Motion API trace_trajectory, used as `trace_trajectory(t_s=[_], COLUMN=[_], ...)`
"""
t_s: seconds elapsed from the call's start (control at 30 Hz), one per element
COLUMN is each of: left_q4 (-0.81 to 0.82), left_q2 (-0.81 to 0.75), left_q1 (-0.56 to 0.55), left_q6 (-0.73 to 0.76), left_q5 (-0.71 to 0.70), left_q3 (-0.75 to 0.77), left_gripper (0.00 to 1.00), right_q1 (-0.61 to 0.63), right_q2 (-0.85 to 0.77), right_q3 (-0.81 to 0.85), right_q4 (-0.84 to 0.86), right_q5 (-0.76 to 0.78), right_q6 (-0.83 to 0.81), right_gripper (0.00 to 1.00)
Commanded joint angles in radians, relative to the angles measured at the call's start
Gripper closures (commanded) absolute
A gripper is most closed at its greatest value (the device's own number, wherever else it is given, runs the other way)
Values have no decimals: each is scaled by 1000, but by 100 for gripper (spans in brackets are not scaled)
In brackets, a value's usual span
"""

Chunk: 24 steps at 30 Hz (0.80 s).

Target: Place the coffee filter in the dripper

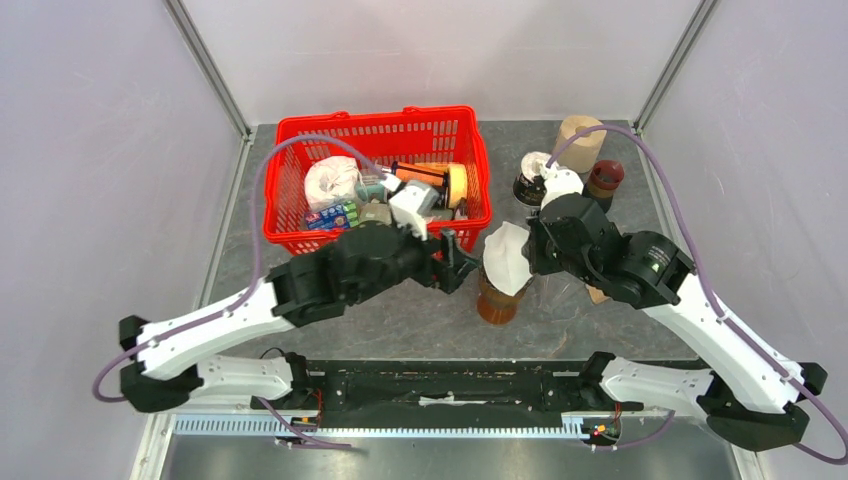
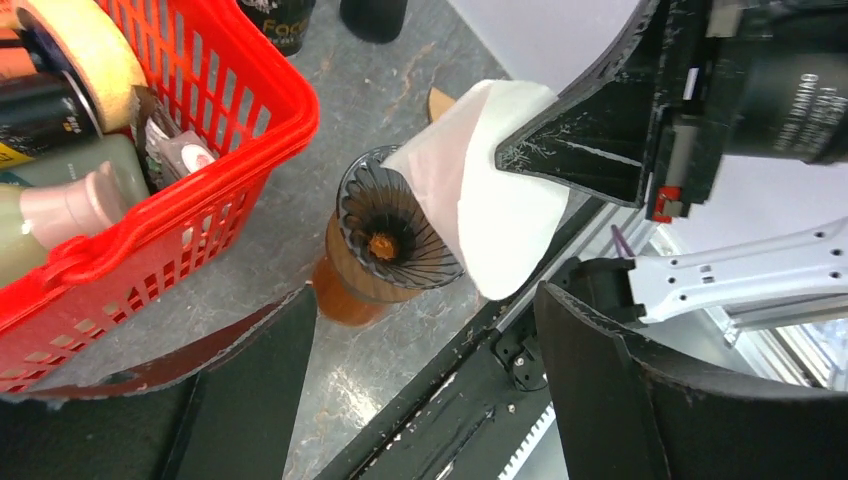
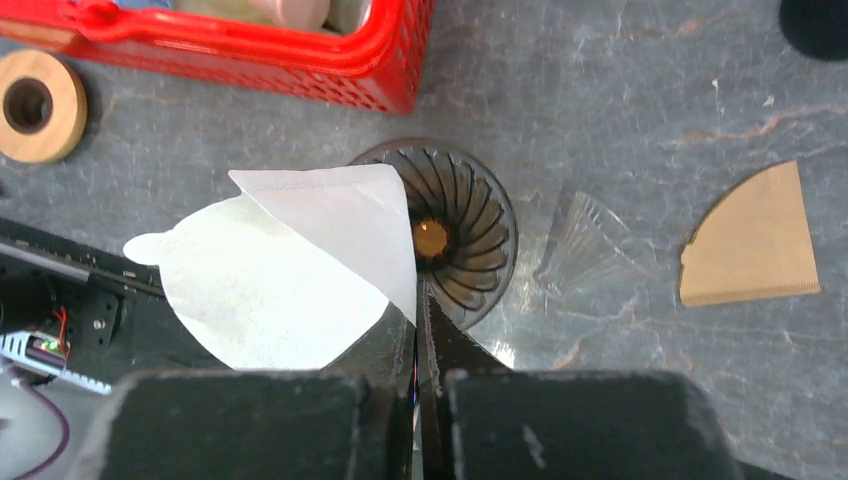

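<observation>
My right gripper (image 3: pixel 415 300) is shut on one edge of the white paper coffee filter (image 3: pixel 270 260), which hangs partly unfolded just above the dripper's near side. The dripper (image 3: pixel 465 240) is a dark ribbed cone sitting on an amber jar (image 1: pixel 497 300). In the top view the coffee filter (image 1: pixel 507 258) covers most of the cone. My left gripper (image 2: pixel 420 300) stands wide open with nothing between its fingers, a short way left of the dripper (image 2: pixel 395 235) and apart from the filter (image 2: pixel 480 190). From above, the left gripper (image 1: pixel 458 262) and right gripper (image 1: pixel 532 250) flank the jar.
A red basket (image 1: pixel 380 130) full of groceries stands behind the left arm. A brown paper filter (image 3: pixel 750 240) and a clear plastic cone (image 3: pixel 585 245) lie right of the dripper. A wooden ring (image 3: pixel 35 105) lies by the basket. Jars (image 1: pixel 527 180) and a brown cylinder (image 1: pixel 580 140) stand at the back.
</observation>
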Motion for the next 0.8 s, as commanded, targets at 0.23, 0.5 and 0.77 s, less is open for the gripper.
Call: trace_trajectory(t_s=[0.23, 0.5, 0.77], left_q4=[-78, -65, -49], left_q2=[-171, -197, -248], left_q1=[-1, 1, 0], left_q6=[-87, -115, -108], left_q5=[-360, -400, -429], left_q3=[-222, -311, -350], left_gripper=[12, 11, 10], right_q1=[-4, -47, -167], right_q2=[101, 181, 268], right_q3=[106, 151, 142], right_q4=[-248, -308, -250], right_q5=[-120, -132, -216], right_q6=[-2, -21, -74], right_gripper=[100, 100, 100])
